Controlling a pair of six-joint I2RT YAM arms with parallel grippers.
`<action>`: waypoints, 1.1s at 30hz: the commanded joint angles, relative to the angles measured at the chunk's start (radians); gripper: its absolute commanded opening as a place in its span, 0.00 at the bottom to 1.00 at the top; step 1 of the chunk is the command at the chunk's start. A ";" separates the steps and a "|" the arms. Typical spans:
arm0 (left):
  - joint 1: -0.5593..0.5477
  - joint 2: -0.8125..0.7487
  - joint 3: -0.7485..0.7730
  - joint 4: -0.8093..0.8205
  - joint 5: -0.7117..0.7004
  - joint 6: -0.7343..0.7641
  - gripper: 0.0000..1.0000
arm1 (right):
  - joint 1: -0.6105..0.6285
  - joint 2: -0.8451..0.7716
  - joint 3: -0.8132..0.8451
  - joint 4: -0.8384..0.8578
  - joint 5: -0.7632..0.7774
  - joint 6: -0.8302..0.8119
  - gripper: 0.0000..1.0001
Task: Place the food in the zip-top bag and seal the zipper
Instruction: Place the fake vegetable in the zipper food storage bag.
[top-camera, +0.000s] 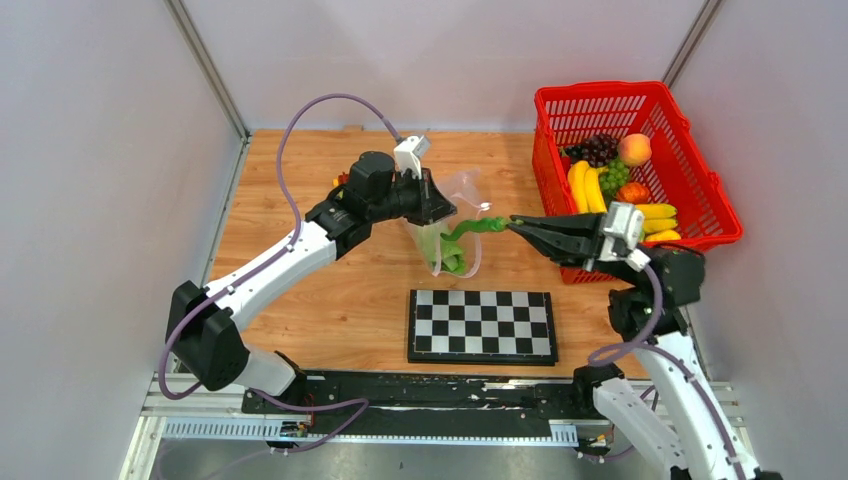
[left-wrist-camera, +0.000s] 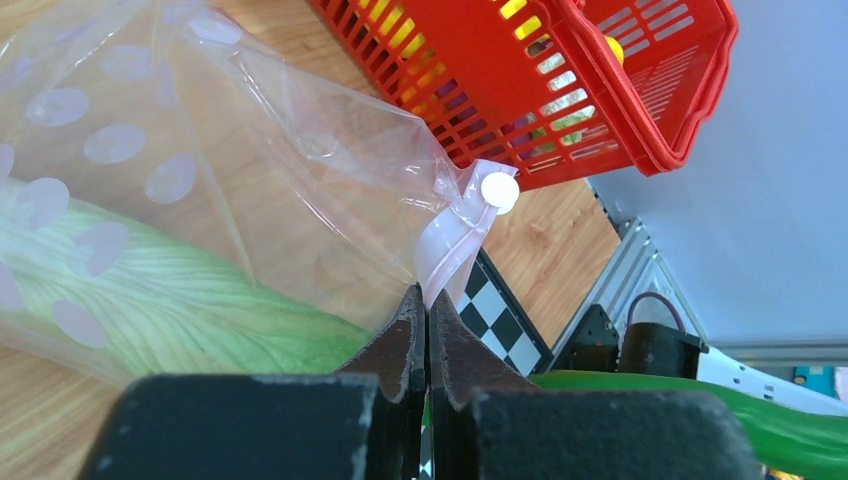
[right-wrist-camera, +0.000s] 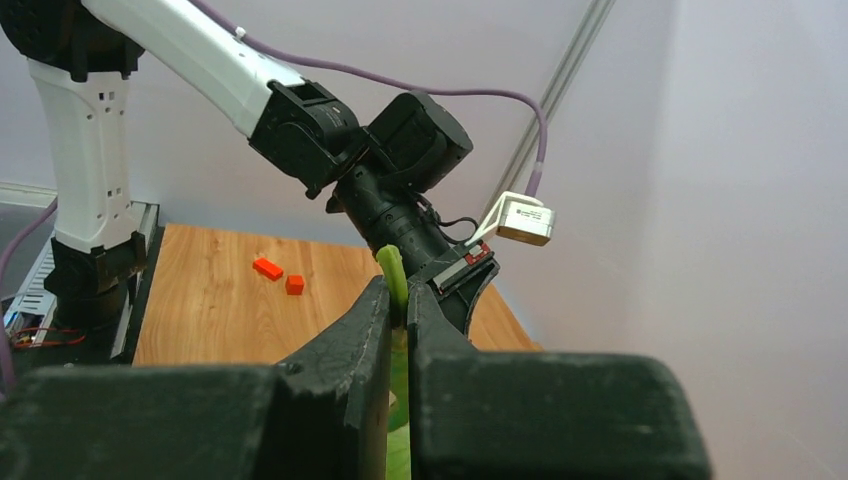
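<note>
**Over the middle of the table, both pincers are clamped: bag edge on the left, pod on the right**

At the bag's top edge, the left gripper (left-wrist-camera: 427, 300) has its jaws pressed together with no gap showing, pinching the zip-top bag (left-wrist-camera: 250, 150) where the pale pink zipper (left-wrist-camera: 450, 245) runs in between the fingertips. The bag hangs from that pinch above the wooden table (top-camera: 300, 180), mouth upward, with the leafy lettuce (left-wrist-camera: 180, 300) lying inside against its dotted wall.

From the other side, the right gripper (top-camera: 515, 224) is closed on one end of the long green pod (top-camera: 470, 228). The right wrist view shows the pod's tip standing up between the two fingers, which close flat against it. The pod stretches from there across to the bag's mouth and curves downward. Whether its far end is already inside the plastic I cannot tell.

Just in front of the bag lies the chessboard (top-camera: 482, 325), flat and apart from it. To the right, behind the right arm, stands the red mesh basket (top-camera: 640, 92), holding bananas (top-camera: 585, 185), a peach (top-camera: 633, 150), dark grapes (top-camera: 600, 148) and green grapes (top-camera: 613, 175). Two small orange blocks (right-wrist-camera: 267, 267) sit on the table beyond the left arm.
</note>
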 joint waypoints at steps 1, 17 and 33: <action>0.003 -0.048 0.030 0.037 0.032 -0.021 0.00 | 0.133 0.079 0.033 -0.154 0.171 -0.314 0.00; 0.003 -0.109 0.028 0.030 0.022 -0.018 0.00 | 0.346 0.258 -0.033 -0.167 0.403 -0.618 0.00; 0.004 -0.092 0.065 0.041 0.024 -0.043 0.00 | 0.429 0.264 -0.011 -0.423 0.395 -0.855 0.00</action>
